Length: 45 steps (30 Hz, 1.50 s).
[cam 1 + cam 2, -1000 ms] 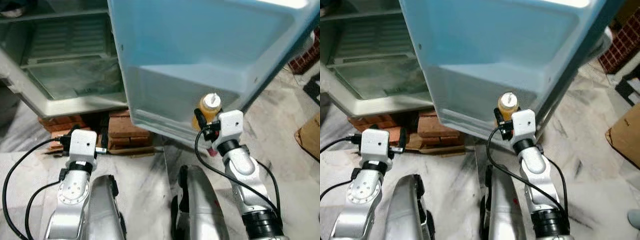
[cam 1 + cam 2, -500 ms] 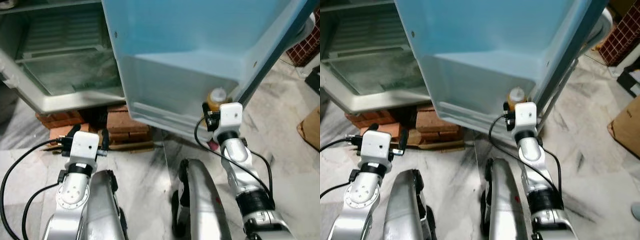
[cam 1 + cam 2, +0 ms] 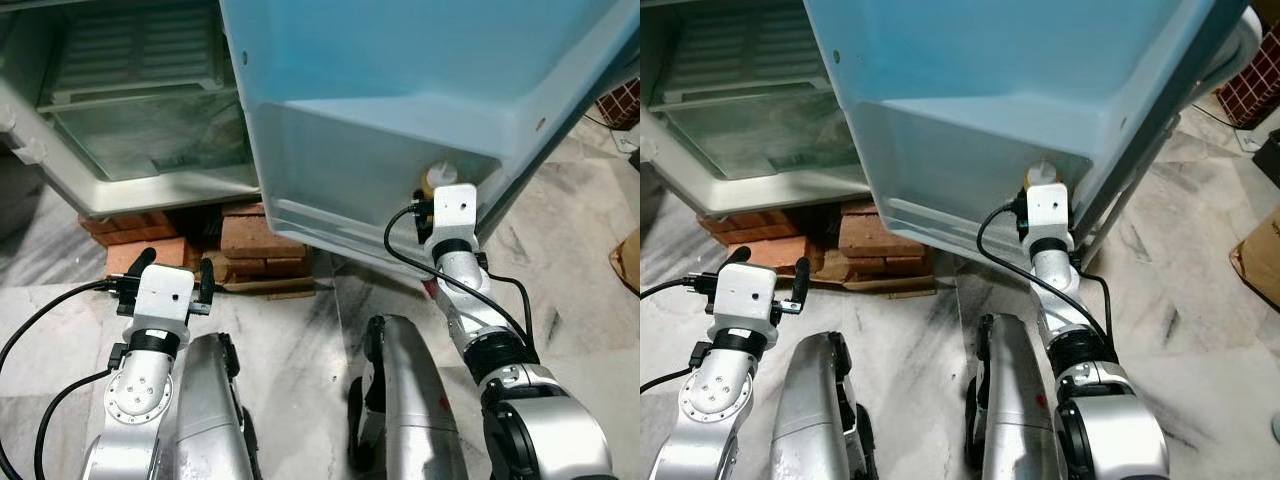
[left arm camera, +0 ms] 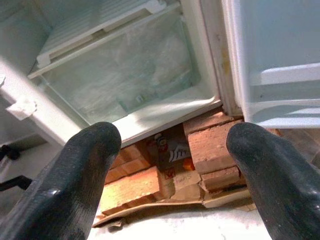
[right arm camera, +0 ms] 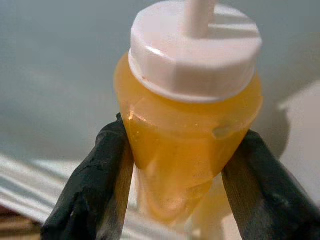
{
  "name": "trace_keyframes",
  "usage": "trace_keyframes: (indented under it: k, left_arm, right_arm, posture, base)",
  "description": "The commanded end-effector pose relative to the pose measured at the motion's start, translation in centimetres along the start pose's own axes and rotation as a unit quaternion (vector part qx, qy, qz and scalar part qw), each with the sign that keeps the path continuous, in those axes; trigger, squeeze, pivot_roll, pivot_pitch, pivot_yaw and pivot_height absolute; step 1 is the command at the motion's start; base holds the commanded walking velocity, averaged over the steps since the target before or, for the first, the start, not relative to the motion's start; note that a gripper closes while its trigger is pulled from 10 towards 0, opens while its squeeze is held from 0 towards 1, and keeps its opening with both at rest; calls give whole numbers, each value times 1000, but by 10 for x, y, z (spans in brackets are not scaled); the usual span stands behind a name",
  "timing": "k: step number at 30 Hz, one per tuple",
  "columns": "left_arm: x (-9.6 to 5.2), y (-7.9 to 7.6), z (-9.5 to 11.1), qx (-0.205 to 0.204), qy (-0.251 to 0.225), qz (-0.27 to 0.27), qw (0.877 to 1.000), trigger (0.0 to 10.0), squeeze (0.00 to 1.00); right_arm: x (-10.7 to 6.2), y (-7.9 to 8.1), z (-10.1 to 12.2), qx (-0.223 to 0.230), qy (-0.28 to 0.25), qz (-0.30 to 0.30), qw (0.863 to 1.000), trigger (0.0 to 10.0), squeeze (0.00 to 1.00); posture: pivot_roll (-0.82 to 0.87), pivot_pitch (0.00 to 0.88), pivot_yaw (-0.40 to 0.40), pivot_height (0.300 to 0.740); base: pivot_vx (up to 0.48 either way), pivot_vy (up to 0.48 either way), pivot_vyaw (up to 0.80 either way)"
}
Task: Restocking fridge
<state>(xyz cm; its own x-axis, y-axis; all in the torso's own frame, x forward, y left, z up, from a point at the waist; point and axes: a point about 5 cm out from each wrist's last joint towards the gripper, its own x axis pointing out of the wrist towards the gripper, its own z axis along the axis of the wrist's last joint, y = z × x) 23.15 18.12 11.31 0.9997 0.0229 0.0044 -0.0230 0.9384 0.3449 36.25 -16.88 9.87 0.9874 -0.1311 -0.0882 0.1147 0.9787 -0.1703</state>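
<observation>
A yellow squeeze bottle (image 5: pixel 187 145) with a white cap (image 3: pixel 439 174) stands in the bottom shelf of the open light-blue fridge door (image 3: pixel 400 110). My right gripper (image 5: pixel 180 190) is shut on the bottle's body, reaching up into that door shelf (image 3: pixel 940 215). Its black fingers (image 5: pixel 95 190) press the bottle from both sides. My left gripper (image 3: pixel 175 270) is open and holds nothing, low in front of the open fridge (image 3: pixel 150 130). In the left wrist view its fingertips (image 4: pixel 80 170) frame the bricks under the fridge.
The fridge rests on red bricks (image 3: pixel 255 240) and cardboard scraps (image 4: pixel 170 150). A glass shelf (image 3: pixel 150 140) and a wire rack lie inside. A marble floor (image 3: pixel 290 330) spreads below. A cardboard box (image 3: pixel 1260 260) sits at the right edge.
The right gripper has carried the bottle forward and down into the door's bottom shelf, so less of the bottle shows above the wrist. The camera has shifted slightly.
</observation>
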Motion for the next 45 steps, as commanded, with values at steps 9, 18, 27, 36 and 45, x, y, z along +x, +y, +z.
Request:
trace_keyframes:
  k: [9, 18, 27, 36, 45]
  left_arm:
    - [-2, 0, -2, 6, 9, -7, 1000, 10000, 0]
    - [-1, -2, -2, 4, 13, -10, 1000, 10000, 0]
    - [-1, -2, -3, 1, 19, -10, 1000, 10000, 0]
    - [0, 0, -6, 0, 21, -6, 1000, 10000, 0]
    - [3, 2, -7, 0, 18, 2, 1000, 10000, 0]
  right_arm:
    - [-10, -16, -45, 56, 135, -36, 989, 10000, 180]
    - [-7, -19, -41, 60, 129, -37, 989, 10000, 1000]
    - [1, -24, -19, 22, 65, -41, 997, 10000, 1000]
    - [4, -26, 4, 9, -7, -29, 1000, 10000, 1000]
    - [-9, -37, 22, -8, -85, -20, 996, 10000, 1000]
  posture:
    - [154, 277, 3, 520]
    - [152, 270, -1, 520]
    - [139, 265, -1, 520]
    - [133, 244, -4, 520]
    - [118, 210, -5, 520]
  base:
    - [0, 0, 0]
    - [0, 0, 0]
    - [0, 0, 0]
    - [0, 0, 0]
    - [0, 0, 0]
